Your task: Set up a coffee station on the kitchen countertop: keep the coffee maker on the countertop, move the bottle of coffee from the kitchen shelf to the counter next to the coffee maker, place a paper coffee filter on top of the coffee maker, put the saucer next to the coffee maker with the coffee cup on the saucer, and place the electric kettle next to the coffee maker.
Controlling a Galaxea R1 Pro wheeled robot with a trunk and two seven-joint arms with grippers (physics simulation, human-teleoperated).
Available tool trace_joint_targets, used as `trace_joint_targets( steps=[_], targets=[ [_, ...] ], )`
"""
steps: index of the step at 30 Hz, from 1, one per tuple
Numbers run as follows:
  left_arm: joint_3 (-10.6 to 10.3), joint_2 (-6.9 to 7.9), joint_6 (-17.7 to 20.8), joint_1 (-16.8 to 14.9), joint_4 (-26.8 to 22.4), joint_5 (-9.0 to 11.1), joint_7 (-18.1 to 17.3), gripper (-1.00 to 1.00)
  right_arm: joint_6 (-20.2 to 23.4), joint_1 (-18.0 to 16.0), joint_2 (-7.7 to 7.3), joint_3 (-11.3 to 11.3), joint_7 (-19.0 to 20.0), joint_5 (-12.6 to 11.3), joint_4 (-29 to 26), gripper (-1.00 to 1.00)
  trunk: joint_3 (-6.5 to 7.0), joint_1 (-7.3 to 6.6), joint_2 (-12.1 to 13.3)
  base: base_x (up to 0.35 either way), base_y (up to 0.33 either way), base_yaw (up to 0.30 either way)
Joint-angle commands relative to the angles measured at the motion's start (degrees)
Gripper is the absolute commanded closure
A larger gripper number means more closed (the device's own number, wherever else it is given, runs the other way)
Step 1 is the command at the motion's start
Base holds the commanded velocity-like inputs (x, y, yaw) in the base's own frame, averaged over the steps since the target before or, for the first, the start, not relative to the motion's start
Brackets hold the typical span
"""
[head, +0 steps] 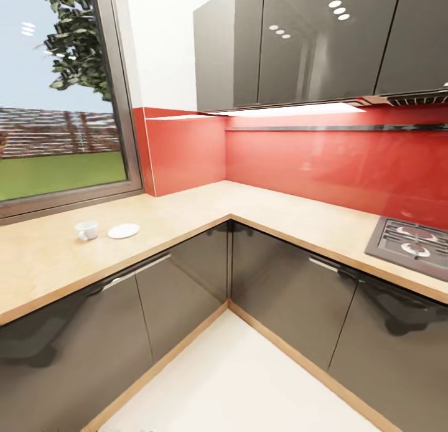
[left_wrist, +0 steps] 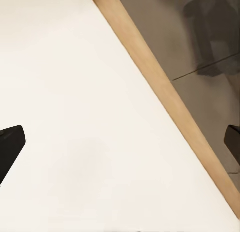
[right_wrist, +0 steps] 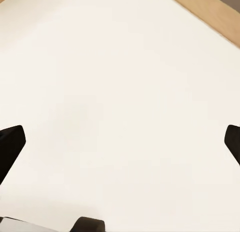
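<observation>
Hanging over pale floor, the left gripper (left_wrist: 120, 142) and right gripper (right_wrist: 120, 142) both have their dark fingers spread wide, holding nothing. On the kitchen countertop (head: 186, 211), below the window (head: 59, 89), the coffee cup (head: 87, 230) stands just beside the saucer (head: 123, 231), apart from it. A hob (head: 407, 242) sits well away along the red backsplash (head: 311, 164).

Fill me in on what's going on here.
Nothing is being handled. The robot faces the corner of the kitchen countertop. The coffee cup stands beside the saucer, not on it, below the window. Both tools, left and right, are open, empty, and pointed at the floor.
</observation>
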Motion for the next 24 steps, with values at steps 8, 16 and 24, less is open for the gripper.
trace_joint_targets(
  steps=[8,16,24],
  targets=[
    [-0.5,0.02,-0.4,-0.1,0.1,0.3,-0.1,-1.00,-0.2,0.0,-0.03,0.4,0.2,-0.6,0.0,-1.00,-0.06,0.00,0.0,0.000,-0.001,0.267],
    [-0.5,0.02,-0.4,-0.1,0.0,0.3,-0.1,-1.00,-0.2,0.0,-0.03,0.4,-0.6,-0.6,0.0,-1.00,-0.06,0.00,0.0,0.000,-0.060,0.190],
    [-0.5,0.02,-0.4,-0.1,0.0,0.3,-0.1,-1.00,-0.2,0.0,-0.03,0.4,-0.7,-0.6,0.0,-1.00,-0.06,0.00,0.0,0.000,-0.193,0.099]
  ],
)
